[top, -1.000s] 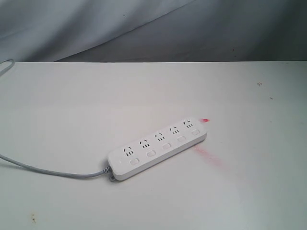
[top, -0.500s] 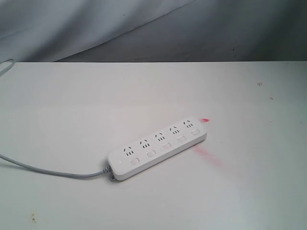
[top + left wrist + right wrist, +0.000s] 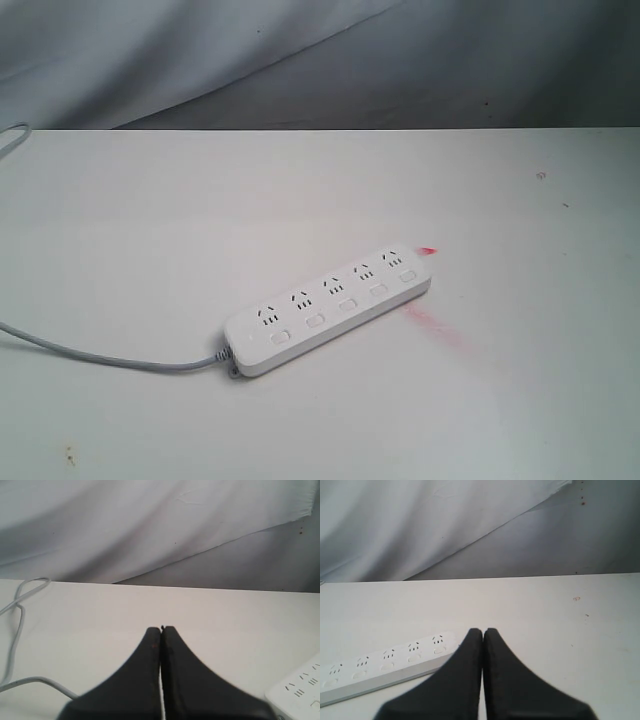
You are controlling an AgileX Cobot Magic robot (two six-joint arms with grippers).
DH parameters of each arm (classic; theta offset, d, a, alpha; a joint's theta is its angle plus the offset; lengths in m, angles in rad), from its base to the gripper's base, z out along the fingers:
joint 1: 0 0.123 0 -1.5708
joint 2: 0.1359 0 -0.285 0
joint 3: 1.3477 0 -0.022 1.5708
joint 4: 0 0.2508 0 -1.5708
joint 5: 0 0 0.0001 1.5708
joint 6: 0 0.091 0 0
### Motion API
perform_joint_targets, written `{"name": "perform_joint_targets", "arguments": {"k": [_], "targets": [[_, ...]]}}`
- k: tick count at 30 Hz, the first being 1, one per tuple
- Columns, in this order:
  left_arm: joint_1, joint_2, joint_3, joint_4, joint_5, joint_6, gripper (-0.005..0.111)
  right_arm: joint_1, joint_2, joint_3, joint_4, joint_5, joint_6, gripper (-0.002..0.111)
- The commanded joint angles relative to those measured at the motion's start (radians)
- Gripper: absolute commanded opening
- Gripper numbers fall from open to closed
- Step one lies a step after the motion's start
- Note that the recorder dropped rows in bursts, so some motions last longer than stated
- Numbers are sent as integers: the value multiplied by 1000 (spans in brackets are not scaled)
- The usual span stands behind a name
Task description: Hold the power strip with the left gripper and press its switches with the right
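Right end effector (image 3: 483,630) tapered, power strip (image 3: 329,311) rounded

Left wrist view: only one corner of the power strip (image 3: 299,696) shows, the rest is cut by the frame edge. Right wrist view: one end runs out of frame, the other sits partly behind the right end effector (image 3: 483,631). Exterior view: the cord (image 3: 90,355) leaves at the left edge (plug unseen). The red smear (image 3: 435,326) on the counter (image 3: 300,200) is blurry, can't identify it.
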Motion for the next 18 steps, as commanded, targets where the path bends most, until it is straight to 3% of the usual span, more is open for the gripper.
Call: {"name": "perform_joint_targets", "arguments": {"k": [1, 12, 18], "targets": [[2, -4, 5, 2, -7, -10, 0, -28, -5, 3, -8, -12, -2, 0], [2, -4, 5, 2, -7, -10, 0, -338, -5, 3, -35, -10, -9, 0], [2, -4, 5, 2, -7, -10, 0, -347, -5, 3, -45, -6, -9, 0]]}}
